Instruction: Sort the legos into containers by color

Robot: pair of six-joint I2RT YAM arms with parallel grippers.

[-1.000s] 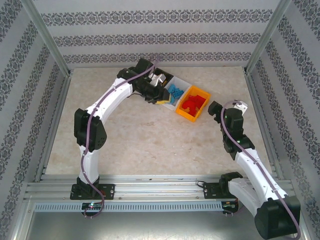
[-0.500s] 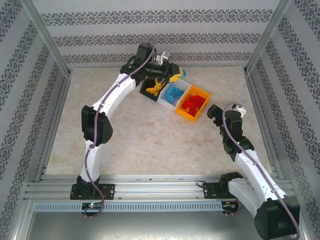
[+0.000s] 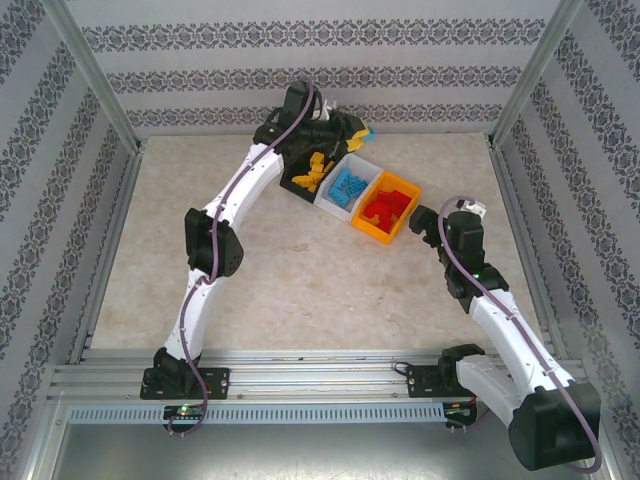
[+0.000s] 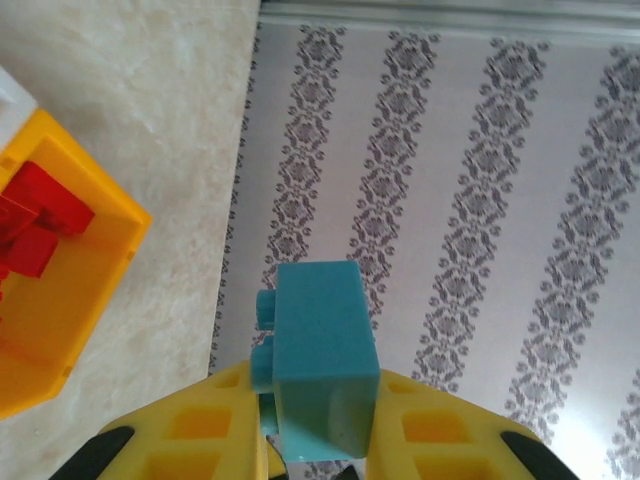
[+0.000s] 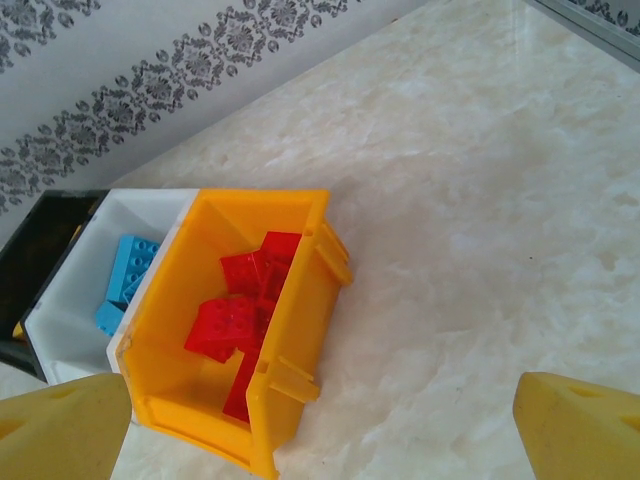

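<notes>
Top view: the left gripper (image 3: 356, 133) hangs by the far wall, just beyond the black bin (image 3: 300, 187) of yellow legos (image 3: 312, 172). The right gripper (image 3: 424, 222) sits just right of the orange bin (image 3: 377, 233).

Left wrist: the jaws are clamped on a blue lego (image 4: 320, 360).

Right wrist: the jaws stand wide apart, holding nothing. Red legos (image 5: 245, 310) lie in the orange bin.
</notes>
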